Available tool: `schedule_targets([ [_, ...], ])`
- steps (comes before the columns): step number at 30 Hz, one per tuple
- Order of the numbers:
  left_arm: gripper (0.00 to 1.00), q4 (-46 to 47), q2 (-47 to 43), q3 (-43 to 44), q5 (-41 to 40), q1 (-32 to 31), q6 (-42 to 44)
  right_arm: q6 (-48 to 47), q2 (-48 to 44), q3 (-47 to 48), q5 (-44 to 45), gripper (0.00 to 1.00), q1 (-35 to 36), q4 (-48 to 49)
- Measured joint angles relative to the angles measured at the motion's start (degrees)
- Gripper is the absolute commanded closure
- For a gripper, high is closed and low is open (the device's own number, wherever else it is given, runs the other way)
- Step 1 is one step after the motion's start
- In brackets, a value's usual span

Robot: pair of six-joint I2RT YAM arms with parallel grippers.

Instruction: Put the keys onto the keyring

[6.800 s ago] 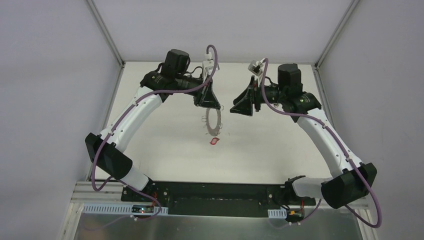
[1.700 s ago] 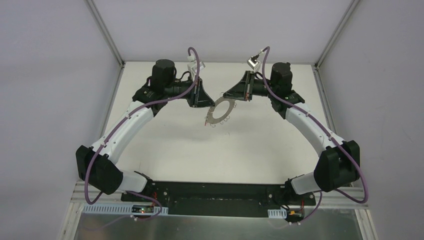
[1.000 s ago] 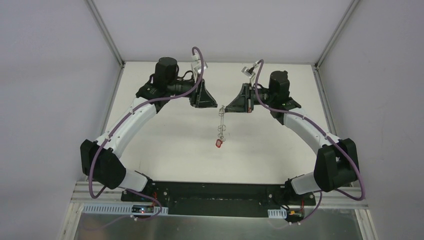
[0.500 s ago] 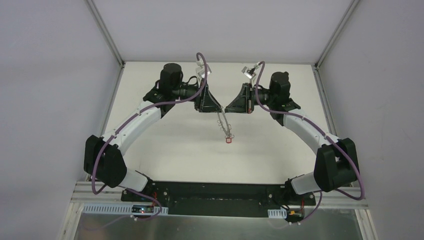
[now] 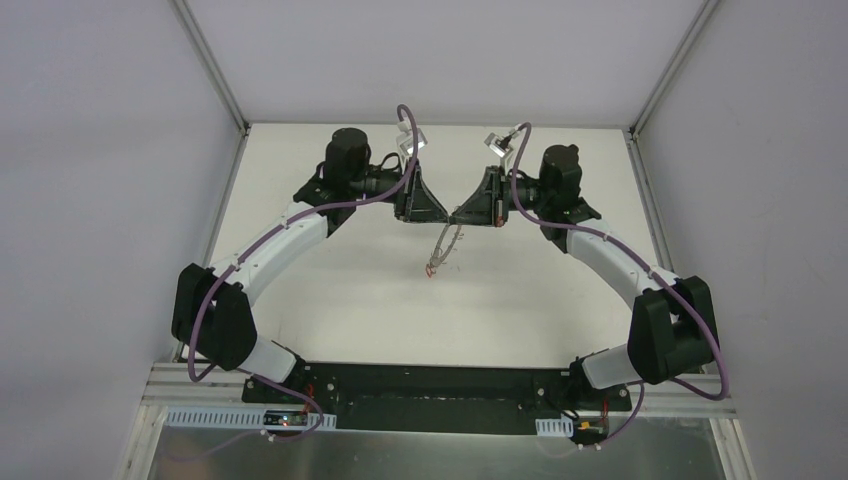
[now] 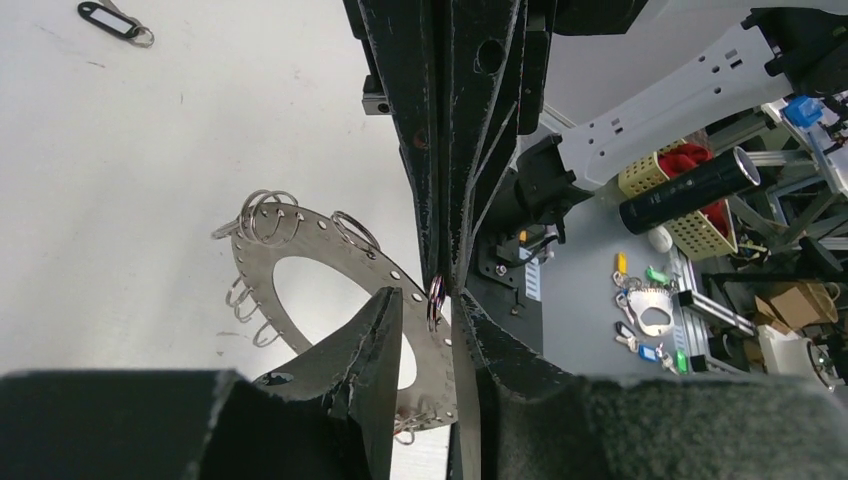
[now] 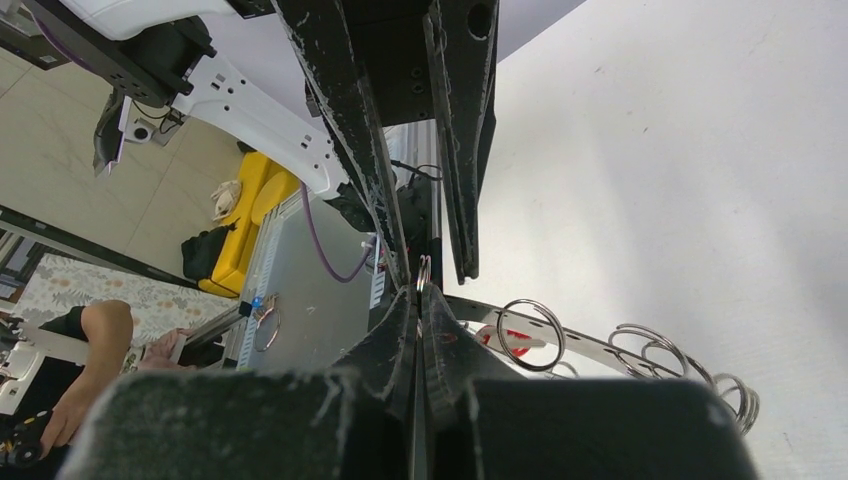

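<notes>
The keyring (image 5: 443, 243), a flat grey plate rimmed with wire loops, hangs above the table under the two meeting grippers. My right gripper (image 5: 456, 215) (image 7: 417, 295) is shut on one small wire loop (image 7: 424, 270) at the plate's rim. My left gripper (image 5: 446, 214) (image 6: 428, 300) faces it tip to tip. Its jaws stand apart on either side of that same loop (image 6: 436, 298), with a gap on each side. A red-headed key (image 5: 430, 270) (image 7: 508, 340) dangles from the keyring's lower edge. A black-headed key (image 6: 108, 17) lies on the table further off.
The white table (image 5: 330, 270) is walled by grey panels on three sides. Past its near edge are the arm bases, a grey bench with spare keys (image 6: 640, 312), a yellow basket (image 6: 690, 200) and a black cylinder (image 6: 690, 180).
My left gripper has slid right until its tips meet the right gripper's. The hanging keyring has swung, and the red key moved left. The right gripper has closed.
</notes>
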Motion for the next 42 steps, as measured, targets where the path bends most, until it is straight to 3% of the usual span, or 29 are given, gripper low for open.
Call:
schedule_targets([
  [28,0.86,3.8,0.1,-1.8,0.0,0.0,-3.9,0.1,-1.0,-1.7,1.9,1.00,-1.0,0.4],
  [34,0.99,3.9,0.3,-1.7,0.0,0.0,-4.9,0.9,-1.0,-2.0,1.9,1.00,-1.0,1.2],
  [42,1.00,4.4,0.8,-1.5,0.0,0.0,-5.8,1.4,-1.0,-2.5,2.1,1.00,-0.9,2.2],
])
